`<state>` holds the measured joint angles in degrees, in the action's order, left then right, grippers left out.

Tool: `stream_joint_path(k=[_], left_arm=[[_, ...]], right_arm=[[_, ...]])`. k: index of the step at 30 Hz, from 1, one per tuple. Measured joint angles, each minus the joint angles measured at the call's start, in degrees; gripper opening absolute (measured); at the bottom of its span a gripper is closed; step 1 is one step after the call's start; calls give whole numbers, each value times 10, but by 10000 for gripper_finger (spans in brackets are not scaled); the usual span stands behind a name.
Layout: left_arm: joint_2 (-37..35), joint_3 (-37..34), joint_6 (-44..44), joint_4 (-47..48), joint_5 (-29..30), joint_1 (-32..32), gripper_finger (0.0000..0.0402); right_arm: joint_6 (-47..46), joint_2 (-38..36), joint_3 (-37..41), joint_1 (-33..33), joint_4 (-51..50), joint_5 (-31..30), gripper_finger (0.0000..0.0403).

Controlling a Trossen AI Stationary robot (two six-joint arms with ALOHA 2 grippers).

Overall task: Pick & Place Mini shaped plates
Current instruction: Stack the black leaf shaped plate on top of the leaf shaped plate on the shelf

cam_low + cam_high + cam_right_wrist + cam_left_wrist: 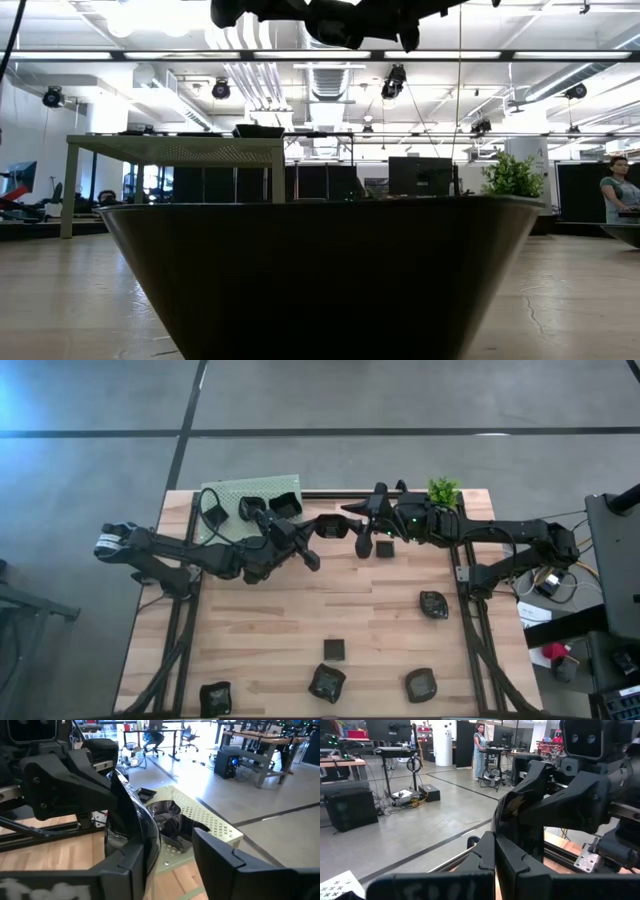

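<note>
left gripper (495, 847) pinching plate (131, 817) just right of platform (235, 500) | right gripper (175, 851) gaping around it (rim nearly touching one finger) | risk: a retreating finger snagging the rim, plate dropping short of platform

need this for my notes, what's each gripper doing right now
left gripper: shut on a mini plate
right gripper: open, straddling that plate
</note>
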<state>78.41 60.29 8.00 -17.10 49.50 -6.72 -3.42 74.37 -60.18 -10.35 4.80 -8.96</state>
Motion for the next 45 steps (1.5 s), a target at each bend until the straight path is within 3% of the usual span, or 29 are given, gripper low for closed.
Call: stream_joint_path(k=[12,21,30,42,45], left_arm=[[-9,0,1,18,20,1,0],[-42,0,47,116,23,1,0],[-127,0,145,293,57,12,0],[-232,0,402,586,78,74,0],[-241,-7,431,625,73,97,0]], right_arm=[[17,-13,-4,16,-1,0,180],[21,-65,-5,16,-68,3,178],[19,-115,-5,16,-148,4,171],[19,-124,-2,16,-154,5,173],[19,-124,-1,16,-153,6,173]])
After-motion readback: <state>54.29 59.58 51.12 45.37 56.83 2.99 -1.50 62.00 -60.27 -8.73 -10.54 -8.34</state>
